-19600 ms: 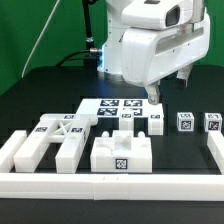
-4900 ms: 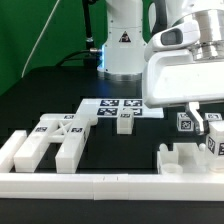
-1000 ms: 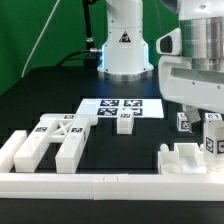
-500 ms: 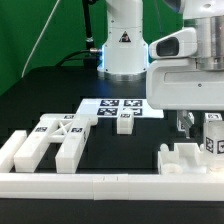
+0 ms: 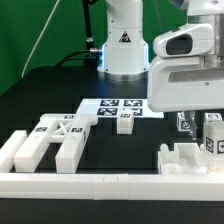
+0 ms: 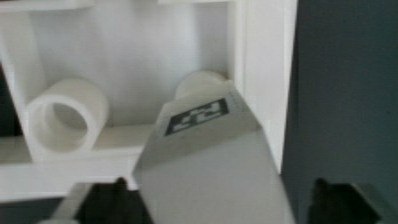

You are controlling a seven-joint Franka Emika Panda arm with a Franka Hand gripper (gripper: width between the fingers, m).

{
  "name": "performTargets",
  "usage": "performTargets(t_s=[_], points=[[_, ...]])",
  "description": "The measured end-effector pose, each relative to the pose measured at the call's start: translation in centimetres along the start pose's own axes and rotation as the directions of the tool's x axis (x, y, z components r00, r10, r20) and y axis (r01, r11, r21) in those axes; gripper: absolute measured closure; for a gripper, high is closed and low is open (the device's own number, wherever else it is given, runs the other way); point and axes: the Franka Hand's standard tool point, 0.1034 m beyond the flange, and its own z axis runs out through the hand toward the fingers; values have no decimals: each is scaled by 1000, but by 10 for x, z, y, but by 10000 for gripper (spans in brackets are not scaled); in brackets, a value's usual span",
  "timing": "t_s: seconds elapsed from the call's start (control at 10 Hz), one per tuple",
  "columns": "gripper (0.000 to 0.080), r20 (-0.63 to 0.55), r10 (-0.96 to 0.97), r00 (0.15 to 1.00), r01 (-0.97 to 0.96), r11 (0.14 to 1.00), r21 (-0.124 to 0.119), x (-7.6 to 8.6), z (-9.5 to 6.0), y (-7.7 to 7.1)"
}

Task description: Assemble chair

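now the gripper [image 6: 214, 203] is straddling a tagged white chair piece [image 6: 199, 118], whose long axis is running straight out from between the jaws. i cannot tell whether they are pressing it. a walled chair block [image 5: 190, 160] is sitting just beneath the gripper, leaving little sideways room.

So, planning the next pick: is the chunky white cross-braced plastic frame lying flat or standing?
Lying flat: the cross-braced frame rests broad side down on the black table, its X-brace and tag facing up.

Matte white plastic chair pieces [image 5: 50, 146], a glossy white robot arm [image 5: 120, 58], a dull black table [image 5: 40, 95].
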Motion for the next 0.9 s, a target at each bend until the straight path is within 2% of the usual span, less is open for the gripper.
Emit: performTargets(t_s=[0.1,0.2,0.4,0.6,0.7,0.9], points=[[389,0,41,999,-41,999,0,0,0,0],[505,0,135,991,-135,991,-1,0,0,1],[505,1,301,954,-301,954,-7,2,0,1],[505,-1,561,828,-561,828,-17,4,1,4],[505,3,650,760,-650,760,-11,5,1,6],[505,26,882,471,-882,471,-3,4,2,8]])
